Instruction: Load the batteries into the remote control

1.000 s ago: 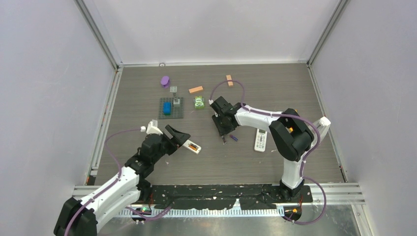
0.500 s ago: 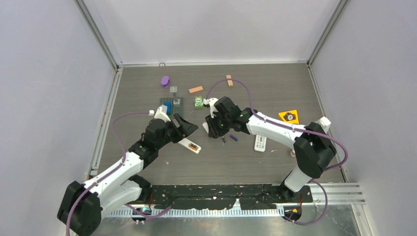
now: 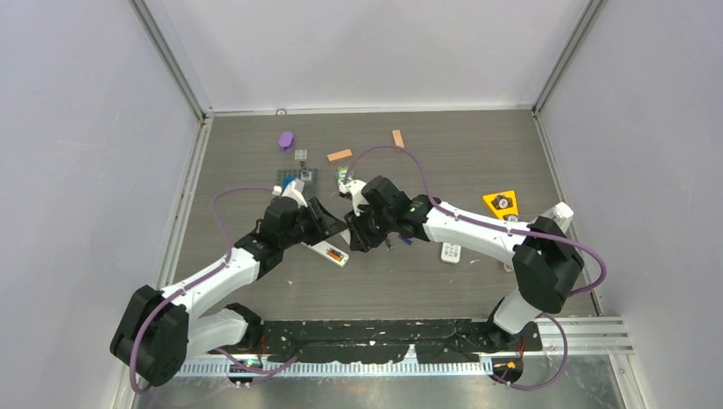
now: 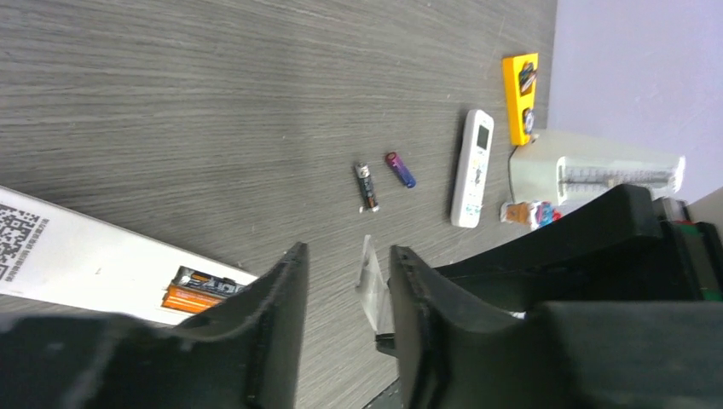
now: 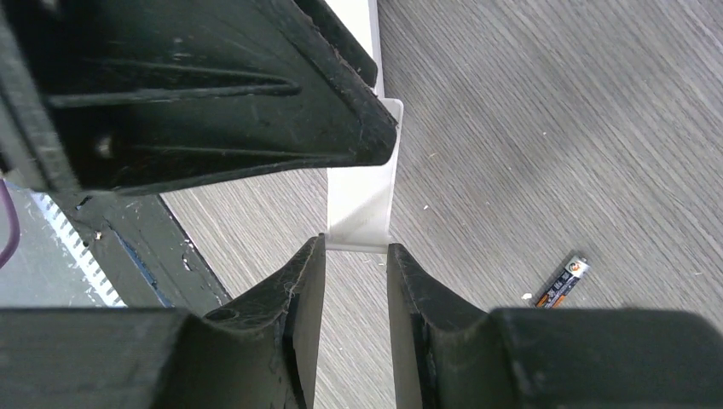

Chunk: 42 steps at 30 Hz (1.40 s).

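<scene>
A white remote (image 3: 328, 252) lies face down with its compartment open; a dark and an orange battery (image 4: 200, 290) sit in it. A loose dark battery (image 3: 388, 244) (image 4: 366, 186) (image 5: 563, 279) and a purple battery (image 3: 406, 240) (image 4: 400, 169) lie on the table to its right. My left gripper (image 3: 326, 223) (image 4: 349, 251) is open and empty, just above the remote (image 4: 77, 256). My right gripper (image 3: 360, 233) (image 5: 355, 247) pinches a thin white plate (image 5: 358, 196) (image 4: 371, 281) at its fingertips. The plate looks like the battery cover and stands tilted beside the left gripper.
A second white remote (image 3: 450, 252) (image 4: 471, 168) lies right of the loose batteries. A yellow triangle (image 3: 501, 203) sits further right. Behind the arms are a grey baseplate (image 3: 300, 177), a purple piece (image 3: 286, 140) and two orange blocks (image 3: 339, 155) (image 3: 397, 138).
Both grippers have closed in on the open remote. The left moved up and right, the right swung left away from the loose batteries. The remote and batteries have not moved.
</scene>
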### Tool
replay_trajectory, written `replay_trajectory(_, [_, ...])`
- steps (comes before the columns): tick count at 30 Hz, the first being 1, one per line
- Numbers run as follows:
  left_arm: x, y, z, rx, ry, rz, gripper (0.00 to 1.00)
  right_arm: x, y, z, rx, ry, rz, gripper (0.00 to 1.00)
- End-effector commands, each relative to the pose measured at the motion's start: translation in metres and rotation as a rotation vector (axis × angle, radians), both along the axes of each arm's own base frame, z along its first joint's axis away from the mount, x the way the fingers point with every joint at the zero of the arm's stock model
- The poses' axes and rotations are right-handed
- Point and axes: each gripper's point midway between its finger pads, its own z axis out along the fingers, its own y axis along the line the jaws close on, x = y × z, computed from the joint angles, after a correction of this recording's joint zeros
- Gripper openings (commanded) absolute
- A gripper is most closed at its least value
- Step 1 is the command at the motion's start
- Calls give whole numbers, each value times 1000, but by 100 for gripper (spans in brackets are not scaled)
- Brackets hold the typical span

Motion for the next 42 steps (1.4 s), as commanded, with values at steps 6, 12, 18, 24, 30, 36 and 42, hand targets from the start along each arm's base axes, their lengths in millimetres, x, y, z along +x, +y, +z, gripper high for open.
replay_trajectory(6, [4,-13,15,-31,-21,-54,13,7,25,30,108,-22,11,19])
replay_trajectory(12, [2,-13,19,-39,5,-51,0,8,22,32,109,-24,-13,37])
replay_trajectory(18, [-5,8,26,-3,230,79,0,12,9,61,159,-177,-51,68])
replay_trajectory(24, [-28,15,36,-66,477,123,0,-13,11,105,169,-526,76,73])
replay_trajectory(30, [-51,8,50,-134,620,94,0,-22,16,127,133,-825,109,72])
replay_trajectory(36, [-63,10,65,-143,641,79,0,-19,15,132,151,-906,88,71])
replay_trajectory(42, [-81,5,68,-214,734,66,0,-28,9,141,276,-953,38,76])
